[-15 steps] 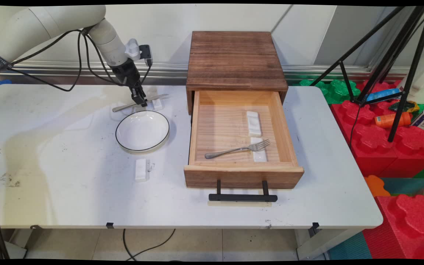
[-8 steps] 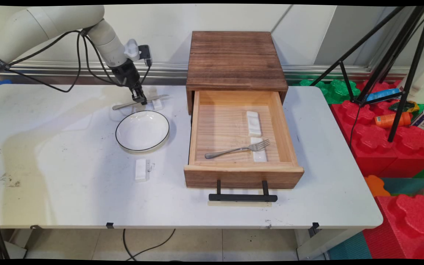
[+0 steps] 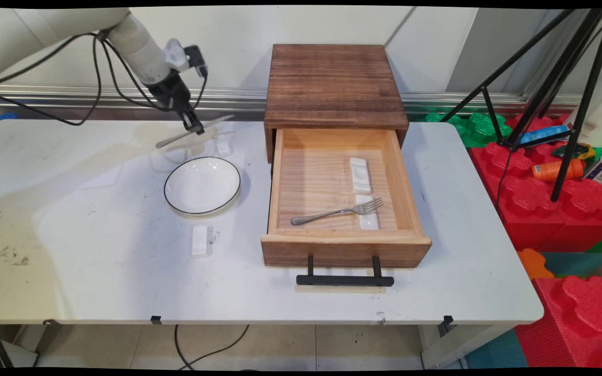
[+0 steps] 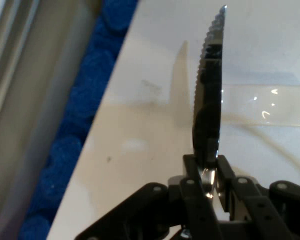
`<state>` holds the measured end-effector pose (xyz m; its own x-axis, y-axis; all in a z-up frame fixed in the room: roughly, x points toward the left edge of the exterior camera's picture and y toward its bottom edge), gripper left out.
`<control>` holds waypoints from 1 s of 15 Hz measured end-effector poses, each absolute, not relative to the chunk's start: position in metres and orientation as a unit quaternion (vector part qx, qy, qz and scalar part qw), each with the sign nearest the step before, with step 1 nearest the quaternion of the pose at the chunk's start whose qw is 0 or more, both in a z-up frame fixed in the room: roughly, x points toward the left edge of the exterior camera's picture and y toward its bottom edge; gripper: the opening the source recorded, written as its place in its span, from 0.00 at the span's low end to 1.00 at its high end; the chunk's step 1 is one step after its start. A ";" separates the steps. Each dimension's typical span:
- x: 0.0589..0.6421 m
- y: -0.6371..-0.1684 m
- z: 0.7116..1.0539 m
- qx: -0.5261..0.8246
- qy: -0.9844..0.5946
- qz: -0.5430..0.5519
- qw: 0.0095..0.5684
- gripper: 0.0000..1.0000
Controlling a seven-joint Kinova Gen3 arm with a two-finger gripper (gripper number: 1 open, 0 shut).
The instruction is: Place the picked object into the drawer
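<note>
We see the end effector [image 3: 193, 125] pinched on a table knife [image 3: 195, 131], holding it clear of the table [image 3: 97, 250] near the far left edge, just beyond the white black-rimmed plate [image 3: 202, 186]. In the hand view the fingers [image 4: 195, 172] press on both narrow sides of the knife near the serrated blade [image 4: 210, 95], which runs straight out from the end effector and is held flat.

We judge the knife to be light, rigid and smooth polished metal, so it will not bend, but it could swivel or slide between the pads if the grip is slack. The hold sits about mid-length in the main view, which should keep it fairly balanced; a grip across the flat faces suits it better than one on the thin edges, as here.

A small white rest [image 3: 222, 147] lies on the table just below the knife. Another white rest [image 3: 200, 241] lies on the near side of the plate. To the right, the wooden drawer [image 3: 344, 249] stands pulled open, with a fork [image 3: 337, 212] propped on one of two white rests [image 3: 359, 175] inside.
</note>
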<state>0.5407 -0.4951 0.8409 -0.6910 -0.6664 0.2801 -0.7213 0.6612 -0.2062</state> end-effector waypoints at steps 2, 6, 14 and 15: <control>0.542 -0.484 0.860 0.404 -0.893 0.172 0.099 0.00; 0.538 -0.466 0.894 0.437 -0.867 0.204 0.124 0.00; 0.491 -0.432 0.975 0.405 -0.859 0.256 0.180 0.00; 0.484 -0.429 0.981 0.397 -0.862 0.257 0.184 0.00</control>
